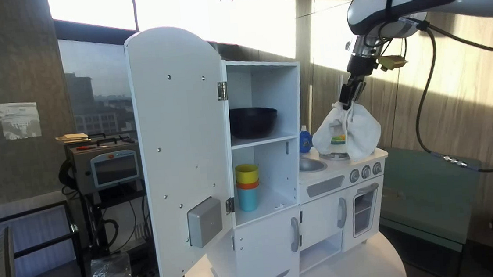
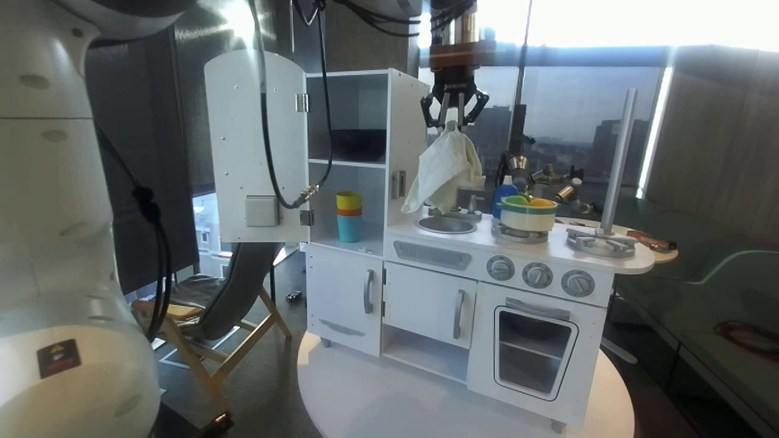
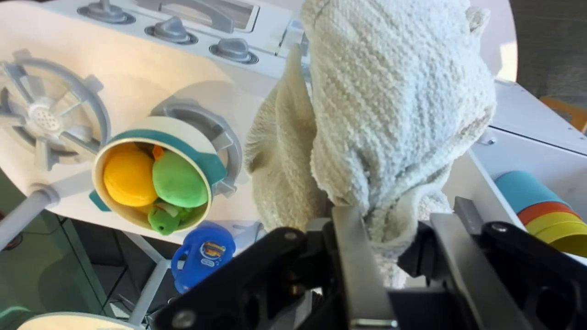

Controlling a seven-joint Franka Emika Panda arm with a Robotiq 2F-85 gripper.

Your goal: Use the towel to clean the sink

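Note:
The whitish towel hangs bunched from my gripper in both exterior views. My gripper is closed around its upper part. The wrist view shows the towel gathered between the two fingers of the gripper. The grey round sink is set in the white toy kitchen counter, and the towel hangs above it. The sink's bowl also shows in an exterior view. In the wrist view the towel hides the sink.
A pot with toy food stands on a burner beside the sink. A blue bottle is behind it. A faucet is at the sink's back. A grey pole rises by the far burner. The tall cabinet's door is open.

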